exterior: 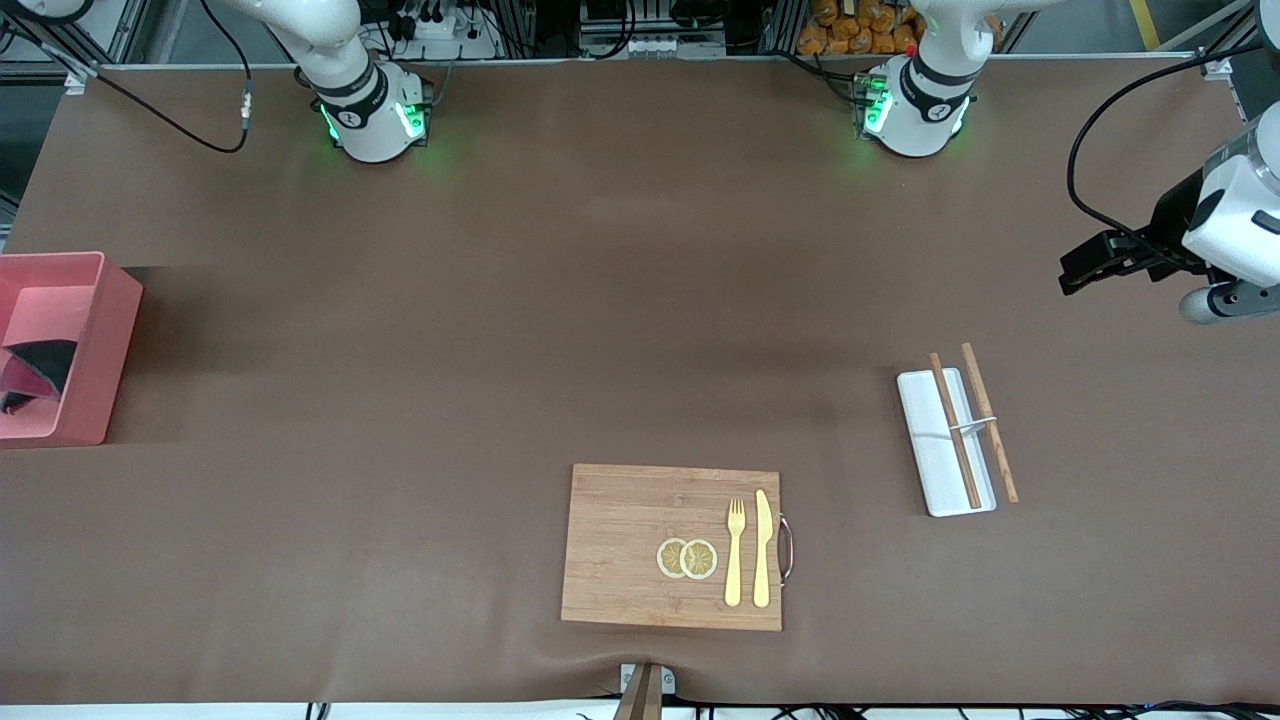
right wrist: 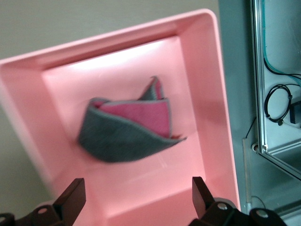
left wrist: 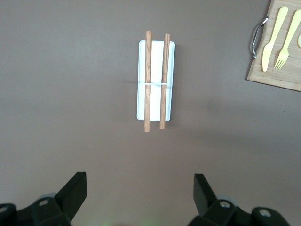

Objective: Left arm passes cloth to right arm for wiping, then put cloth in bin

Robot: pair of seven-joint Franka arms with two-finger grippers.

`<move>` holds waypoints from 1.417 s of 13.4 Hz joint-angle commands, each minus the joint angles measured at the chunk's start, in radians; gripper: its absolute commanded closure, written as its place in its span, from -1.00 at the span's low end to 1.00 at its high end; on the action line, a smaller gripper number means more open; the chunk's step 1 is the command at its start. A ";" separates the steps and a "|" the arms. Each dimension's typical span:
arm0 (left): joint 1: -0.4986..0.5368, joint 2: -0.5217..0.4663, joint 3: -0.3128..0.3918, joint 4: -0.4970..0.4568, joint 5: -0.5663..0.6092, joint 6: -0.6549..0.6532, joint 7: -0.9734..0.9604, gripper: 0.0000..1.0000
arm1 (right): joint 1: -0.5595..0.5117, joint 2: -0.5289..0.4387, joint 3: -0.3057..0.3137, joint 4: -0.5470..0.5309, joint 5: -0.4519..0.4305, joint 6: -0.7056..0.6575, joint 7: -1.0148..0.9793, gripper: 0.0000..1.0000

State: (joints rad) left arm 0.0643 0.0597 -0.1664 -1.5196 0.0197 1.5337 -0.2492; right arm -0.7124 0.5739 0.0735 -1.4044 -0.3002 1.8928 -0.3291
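Observation:
The charcoal-grey cloth (exterior: 35,365) lies crumpled and folded in the salmon-pink bin (exterior: 100,370) at the right arm's end of the table, with a pink side showing. In the right wrist view the cloth (right wrist: 127,134) rests on the floor of the bin (right wrist: 117,37). My right gripper (right wrist: 136,190) is open and empty over the bin, apart from the cloth; it is out of the front view. My left gripper (exterior: 1080,268) is open and empty in the air at the left arm's end of the table. In its own wrist view the left gripper (left wrist: 140,188) is over bare table.
A white oblong tray (exterior: 945,440) with two wooden chopsticks lies under the left gripper's area and shows in the left wrist view (left wrist: 156,80). A wooden cutting board (exterior: 670,545) with a yellow fork, a knife and lemon slices lies near the front edge.

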 commanded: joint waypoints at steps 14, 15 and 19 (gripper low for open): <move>-0.015 -0.064 0.013 -0.028 -0.017 -0.004 0.031 -1.00 | 0.593 -0.354 -0.001 -0.059 0.312 -0.302 0.381 -1.00; -0.015 -0.069 0.015 -0.033 -0.017 -0.004 0.036 -1.00 | 0.608 -0.405 -0.001 -0.086 0.312 -0.302 0.401 -1.00; -0.015 -0.067 0.021 -0.019 -0.015 -0.004 0.045 -1.00 | 0.613 -0.597 -0.001 -0.195 0.314 -0.275 0.387 -1.00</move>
State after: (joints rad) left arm 0.0537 0.0188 -0.1590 -1.5223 0.0197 1.5310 -0.2293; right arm -0.1041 0.1014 0.0843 -1.4869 -0.0082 1.5850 0.0540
